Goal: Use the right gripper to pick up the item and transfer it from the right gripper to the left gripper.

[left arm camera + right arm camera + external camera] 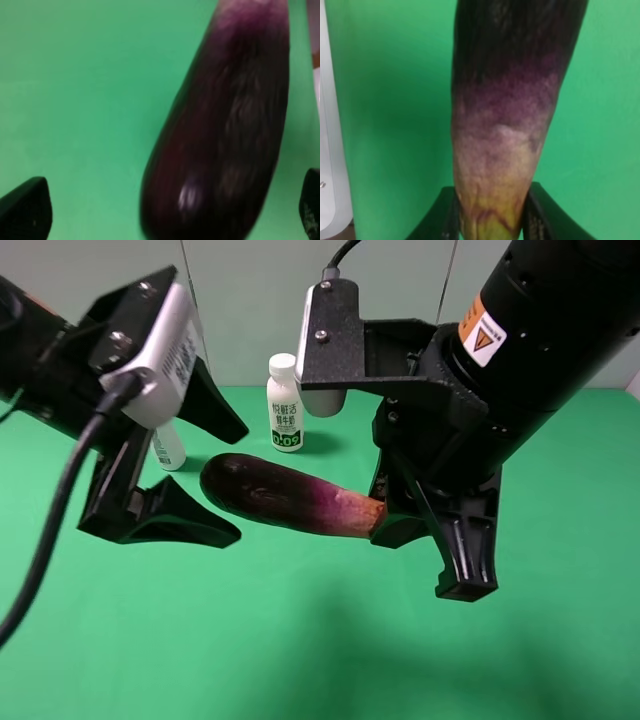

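A green desk (300, 660) fills my screen, with a pale wall (250, 290) behind it. The right gripper (430, 558) hangs above the desk, and its jaws are closed on the tan tip of the toy eggplant (290, 498), which it holds almost level in the air. The left gripper (238, 482) has its jaws spread wide. The left wrist view shows the dark end of the eggplant lying between them, and I see no contact.

I judge this to be the handover step: the pick is done, the transfer not yet. Next I would close the left jaws on the dark end, and only then open the right ones.

There is free desk below and in front. One white bottle (285, 405) stands behind the eggplant, and a second bottle (168, 448) stands behind the left jaws, so I would not push backward.
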Controlling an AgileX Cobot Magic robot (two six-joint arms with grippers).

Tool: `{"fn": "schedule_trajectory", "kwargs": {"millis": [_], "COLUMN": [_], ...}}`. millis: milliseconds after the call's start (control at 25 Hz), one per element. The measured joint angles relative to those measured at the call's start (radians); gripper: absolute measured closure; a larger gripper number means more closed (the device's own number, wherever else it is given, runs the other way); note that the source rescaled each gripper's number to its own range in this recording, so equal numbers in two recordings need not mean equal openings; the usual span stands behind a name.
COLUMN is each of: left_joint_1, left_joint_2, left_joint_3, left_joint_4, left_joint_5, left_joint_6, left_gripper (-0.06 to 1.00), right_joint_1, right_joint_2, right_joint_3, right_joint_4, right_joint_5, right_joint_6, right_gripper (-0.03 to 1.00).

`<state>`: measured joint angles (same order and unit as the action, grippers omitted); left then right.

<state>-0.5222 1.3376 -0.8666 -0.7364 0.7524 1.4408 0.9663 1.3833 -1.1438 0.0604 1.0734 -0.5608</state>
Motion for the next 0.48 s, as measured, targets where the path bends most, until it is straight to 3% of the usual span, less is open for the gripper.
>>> {"fn": "schedule_trajectory", "kwargs": {"millis": [240,360,480], "left_joint_1": [-0.059,-0.061,-0.061], "left_joint_2": [0.035,0.036,0.036], "left_joint_3": [-0.007,-0.007,-0.007], "left_joint_4": [0.001,0.001,0.001], "left_joint_5": [-0.001,-0.002,-0.004], "left_joint_6": [0.051,0.054,0.054], "left_gripper": [0.01,0.12,0.29], "right_joint_1": [0.0,0.0,0.0], "right_joint_2": [0.0,0.0,0.0], "right_joint_3": [0.0,0.0,0.0], "right_joint_4": [0.007,0.011,0.014], "right_joint_5": [-0.019,-0.019,-0.02], "right_joint_6": [-0.016,-0.02,-0.023], "right_gripper": [0.97,0.97,0.97]}}
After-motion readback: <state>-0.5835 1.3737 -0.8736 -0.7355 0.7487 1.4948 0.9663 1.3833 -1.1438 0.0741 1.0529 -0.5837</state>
